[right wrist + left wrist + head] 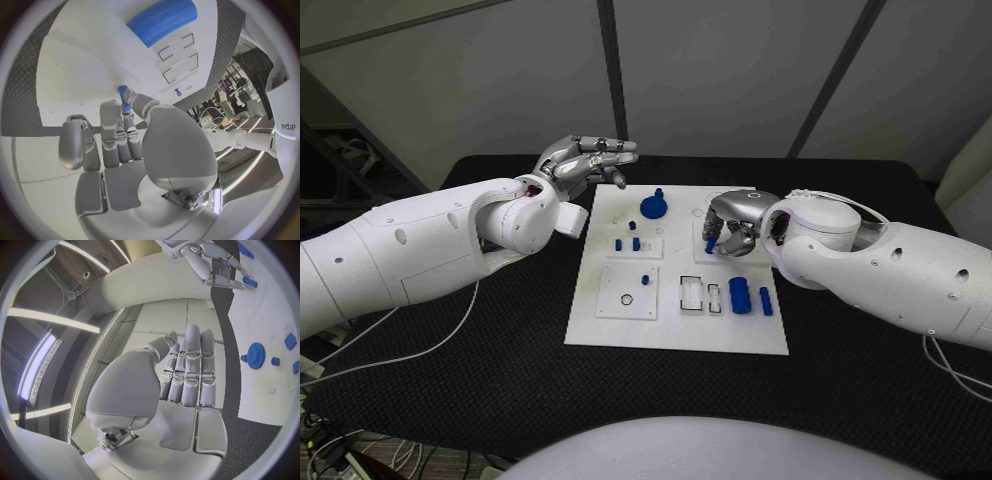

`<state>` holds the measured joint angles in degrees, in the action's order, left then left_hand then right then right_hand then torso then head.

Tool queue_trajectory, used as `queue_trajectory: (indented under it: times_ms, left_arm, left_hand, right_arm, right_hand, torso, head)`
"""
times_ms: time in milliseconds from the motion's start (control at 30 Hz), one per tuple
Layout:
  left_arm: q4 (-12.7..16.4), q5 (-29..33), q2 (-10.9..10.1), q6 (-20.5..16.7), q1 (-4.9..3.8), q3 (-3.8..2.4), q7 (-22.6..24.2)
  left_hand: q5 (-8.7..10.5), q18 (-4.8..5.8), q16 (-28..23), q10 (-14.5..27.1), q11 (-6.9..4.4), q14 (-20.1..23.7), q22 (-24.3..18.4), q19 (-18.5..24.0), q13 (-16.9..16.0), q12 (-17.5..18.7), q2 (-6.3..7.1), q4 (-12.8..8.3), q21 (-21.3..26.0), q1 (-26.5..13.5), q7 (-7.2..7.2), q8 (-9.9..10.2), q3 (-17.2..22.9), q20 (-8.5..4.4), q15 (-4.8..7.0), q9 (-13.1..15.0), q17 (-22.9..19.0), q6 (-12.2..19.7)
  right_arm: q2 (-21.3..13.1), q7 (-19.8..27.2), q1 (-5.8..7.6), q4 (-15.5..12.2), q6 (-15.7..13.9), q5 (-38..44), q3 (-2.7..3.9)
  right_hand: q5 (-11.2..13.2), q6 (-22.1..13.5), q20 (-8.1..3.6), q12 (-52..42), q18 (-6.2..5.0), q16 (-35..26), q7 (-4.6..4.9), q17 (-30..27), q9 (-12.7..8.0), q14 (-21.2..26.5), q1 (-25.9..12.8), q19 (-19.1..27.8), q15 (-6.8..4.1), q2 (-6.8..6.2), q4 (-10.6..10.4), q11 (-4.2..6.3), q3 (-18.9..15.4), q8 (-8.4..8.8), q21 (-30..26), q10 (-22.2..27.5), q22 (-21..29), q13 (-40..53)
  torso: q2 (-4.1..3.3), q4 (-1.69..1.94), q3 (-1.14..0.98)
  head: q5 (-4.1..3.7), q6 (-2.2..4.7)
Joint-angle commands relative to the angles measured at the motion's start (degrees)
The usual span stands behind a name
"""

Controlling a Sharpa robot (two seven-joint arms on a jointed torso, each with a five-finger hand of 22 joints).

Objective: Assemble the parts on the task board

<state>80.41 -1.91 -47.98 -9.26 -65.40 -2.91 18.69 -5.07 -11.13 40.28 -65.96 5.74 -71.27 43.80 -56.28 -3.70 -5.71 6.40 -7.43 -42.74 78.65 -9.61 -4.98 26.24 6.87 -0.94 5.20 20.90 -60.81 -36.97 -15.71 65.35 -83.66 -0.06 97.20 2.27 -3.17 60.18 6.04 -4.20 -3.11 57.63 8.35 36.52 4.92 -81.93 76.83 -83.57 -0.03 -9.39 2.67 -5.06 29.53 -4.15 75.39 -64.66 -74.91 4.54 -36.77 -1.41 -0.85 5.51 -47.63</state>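
On the board's (678,335) right part, a small blue peg (711,243) is pinched in the right hand's (733,225) fingers. It should be kept upright and lowered squarely. Far left, the left hand (584,157) hovers with fingers apart, holding nothing.

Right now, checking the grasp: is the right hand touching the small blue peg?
Touching. The right wrist view shows the right hand pinching the small blue peg between its fingertips.

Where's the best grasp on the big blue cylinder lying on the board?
Pinch the big blue cylinder across its round sides near mid-length, coming from above. It lies flat on the task board, with a thinner blue piece close beside it, so fingers probably need to stay narrow.
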Motion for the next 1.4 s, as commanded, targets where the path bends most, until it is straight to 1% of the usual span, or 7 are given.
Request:
queue_trajectory:
  times_ms: [33, 267, 367, 633, 1033, 1200, 1400]
  left_arm:
    - [0.0, 0.2, 0.0, 0.7, -0.09, -0.05, 0.1]
    - [-0.1, 0.2, 0.1, 0.7, -0.09, -0.05, 0.1]
    - [-0.1, 0.2, 0.1, 0.7, -0.09, -0.05, 0.0]
    - [-0.2, 0.2, 0.2, 0.7, -0.09, -0.05, 0.0]
    - [-0.4, 0.2, 0.1, 0.7, -0.08, -0.05, -0.2]
    - [-0.5, 0.1, 0.2, 0.7, -0.07, -0.04, -0.3]
    - [-0.7, 0.1, 0.7, 0.8, -0.06, -0.04, -0.3]
  left_hand:
    - [0.34, 0.65, -0.3, 0.1, 0.37, 0.2, -0.1, 0.4, -0.1, 0.4, -0.46, 0.1, 0.4, -0.2, -0.27, 0.4, -0.4, 0.01, -0.05, 0.0, -0.1, 0.0]
    - [0.34, 0.65, -0.3, 0.1, 0.37, 0.2, -0.1, 0.4, -0.1, 0.4, -0.46, 0.1, 0.4, -0.2, -0.27, 0.4, -0.4, 0.01, -0.05, 0.0, -0.1, 0.0]
    - [0.34, 0.65, -0.3, 0.1, 0.37, 0.2, -0.1, 0.4, -0.1, 0.4, -0.46, 0.1, 0.4, -0.2, -0.27, 0.4, -0.4, 0.01, -0.05, 0.0, -0.1, 0.0]
    - [0.33, 0.65, -0.3, 0.1, 0.38, 0.2, -0.1, 0.4, -0.1, 0.4, -0.56, 0.1, 0.4, -0.3, -0.27, 0.4, -0.4, 0.02, -0.06, 0.0, -0.1, 0.0]
    - [0.3, 0.64, -0.4, 0.1, 0.37, 0.2, -0.1, 0.4, -0.1, 0.4, -0.62, 0.1, 0.4, -0.2, -0.26, 0.4, -0.4, 0.02, -0.05, 0.0, -0.1, 0.0]
    - [0.3, 0.64, -0.4, 0.1, 0.37, 0.2, -0.1, 0.4, -0.1, 0.4, -0.62, 0.1, 0.4, -0.2, -0.26, 0.4, -0.4, 0.02, -0.05, 0.0, -0.1, 0.0]
    - [0.3, 0.64, -0.4, 0.1, 0.37, 0.2, -0.1, 0.4, -0.1, 0.4, -0.62, 0.1, 0.4, -0.2, -0.26, 0.4, -0.4, 0.02, -0.05, 0.0, -0.1, 0.0]
  right_arm:
    - [0.1, 0.6, 0.11, 0.1, 0.3, -0.5, 0.01]
    - [0.3, 1.0, 0.1, 0.2, -1.6, -0.7, 0.01]
    - [0.3, 0.5, 0.09, 0.2, -2.4, -0.1, 0.01]
    - [-0.2, -0.1, 0.05, -0.4, -4.3, 1.0, 0.01]
    - [-3.9, 1.4, 0.03, -7.6, -12.6, -1.7, 0.09]
    - [-4.5, 2.1, 0.04, -10.9, -13.6, -3.1, 0.13]
    - [-1.4, 3.6, -0.05, -12.4, -13.0, -4.5, 0.05]
  right_hand:
    - [0.1, 0.8, -0.21, -0.3, -0.17, 0.9, -0.09, 0.9, 0.1, -0.6, -0.2, -0.8, -0.24, 0.71, -0.1, 0.16, 0.7, -0.29, 0.9, -1.3, -4.6, -0.1]
    - [0.1, 3.2, -0.81, -0.8, 0.52, 3.3, -0.96, 3.7, 0.6, -1.3, -0.2, -2.1, -1.0, 2.18, -0.6, 1.21, 2.3, -0.92, 4.0, -4.9, -6.9, 0.3]
    - [0.1, 5.9, -1.53, -1.5, 1.05, 4.5, -1.78, 5.1, 1.4, -1.5, 0.6, -3.0, -1.9, 3.42, -0.1, 2.14, 2.7, -2.05, 6.3, -7.8, -8.7, 0.9]
    - [0.0, 7.9, -2.42, -1.9, 1.37, 5.5, -2.48, 6.1, 2.5, -1.6, 1.0, -3.5, -2.67, 4.1, 0.8, 3.08, 2.3, -2.9, 7.7, -10.4, -9.8, 1.7]
    - [0.1, 8.1, -2.62, -1.2, 1.49, 5.6, -2.66, 5.9, 3.0, -1.4, -0.1, -3.7, -2.77, 3.55, 0.6, 3.16, 1.2, -2.74, 8.1, -10.6, -10.2, 2.0]
    - [0.1, 8.2, -2.64, -1.1, 1.58, 5.7, -2.7, 6.0, 3.1, -1.4, -0.3, -3.8, -2.78, 3.54, 0.6, 3.18, 1.1, -2.71, 8.5, -10.7, -10.5, 2.0]
    - [0.1, 8.2, -2.65, -1.0, 1.6, 5.6, -2.72, 5.9, 3.1, -1.4, -0.3, -3.9, -2.79, 3.56, 0.5, 3.19, 1.1, -2.7, 8.6, -10.7, -10.6, 2.0]
  torso:
    - [0.01, -0.06, 0.01]
    - [0.01, -0.04, 0.01]
    - [0.01, -0.01, 0.01]
    - [0.07, -0.06, 0.03]
    - [0.1, -0.01, 0.02]
    - [0.04, -0.02, 0.01]
    - [0.04, -0.03, 0.08]
  head:
    - [0.0, -0.05]
    - [0.03, -0.05]
    - [0.0, -0.09]
    - [0.08, -0.28]
    - [0.36, -0.14]
    - [0.49, -0.2]
    - [0.95, -0.52]
